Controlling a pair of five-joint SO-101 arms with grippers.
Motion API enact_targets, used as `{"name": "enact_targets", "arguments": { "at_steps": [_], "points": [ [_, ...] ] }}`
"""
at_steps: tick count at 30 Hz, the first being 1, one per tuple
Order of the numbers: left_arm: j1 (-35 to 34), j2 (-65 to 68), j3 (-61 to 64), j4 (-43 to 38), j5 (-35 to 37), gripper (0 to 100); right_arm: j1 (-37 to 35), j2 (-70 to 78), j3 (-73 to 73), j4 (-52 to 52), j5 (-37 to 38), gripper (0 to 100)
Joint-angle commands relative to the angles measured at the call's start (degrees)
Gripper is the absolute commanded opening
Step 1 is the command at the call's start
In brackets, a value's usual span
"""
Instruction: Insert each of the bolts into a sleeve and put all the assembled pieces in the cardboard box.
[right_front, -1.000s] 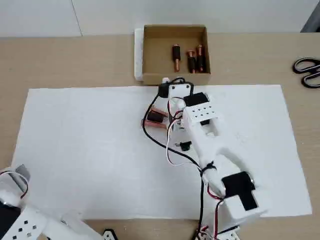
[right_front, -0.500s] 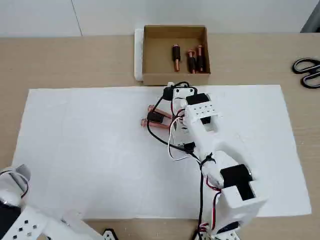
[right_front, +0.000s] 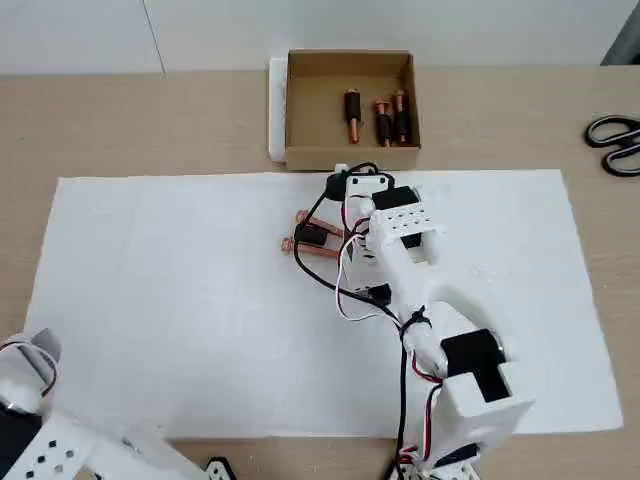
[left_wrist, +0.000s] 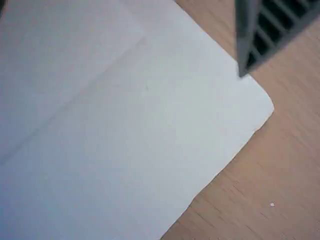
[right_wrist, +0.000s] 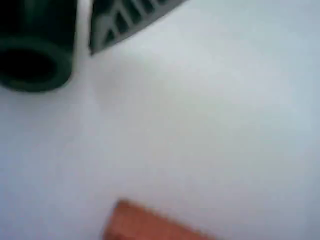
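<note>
The cardboard box stands at the far edge of the table and holds three bolts in black sleeves. On the white paper just in front of the box lie two copper bolts side by side, with a black sleeve between them. My right gripper is down at the paper right beside them. In the right wrist view the sleeve shows its open end close by, with a copper bolt a little apart from it. My left gripper hangs over the paper's near left corner.
Scissors lie on the wooden table at the far right. A white block leans against the box's left wall. Black and white cables trail along the right arm. The left arm sits at the near left corner.
The right arm stayed in about the same place. The two bolts and the sleeve stayed about where they were. The left arm stayed still.
</note>
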Motion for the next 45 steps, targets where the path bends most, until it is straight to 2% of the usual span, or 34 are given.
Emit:
{"name": "enact_targets", "arguments": {
  "at_steps": [1, 14, 18, 23, 32, 45],
  "points": [
    [0.09, -0.44, -1.98, -0.09, 0.35, 31, 0.66, -0.22, -1.05, -0.75, -0.35, 13.9],
    [0.09, -0.44, -1.98, -0.09, 0.26, 31, 0.66, 5.32, -1.23, -3.03, -0.26, 13.7],
    [0.09, -0.44, -1.98, -0.09, 0.26, 31, 0.92, 5.32, -1.32, -3.82, -0.09, 6.0],
    [0.09, -0.44, -1.98, -0.09, 0.26, 31, 2.15, 5.41, -2.2, -3.65, 0.0, 0.9],
    [0.09, -0.44, -1.98, -0.09, 0.26, 31, 5.32, 5.14, -2.46, -2.86, 0.09, 0.4],
    [0.18, -0.09, -2.51, 0.0, 0.44, 31, 7.69, -13.93, -2.02, -1.63, 0.09, 0.4]
  ]
}}
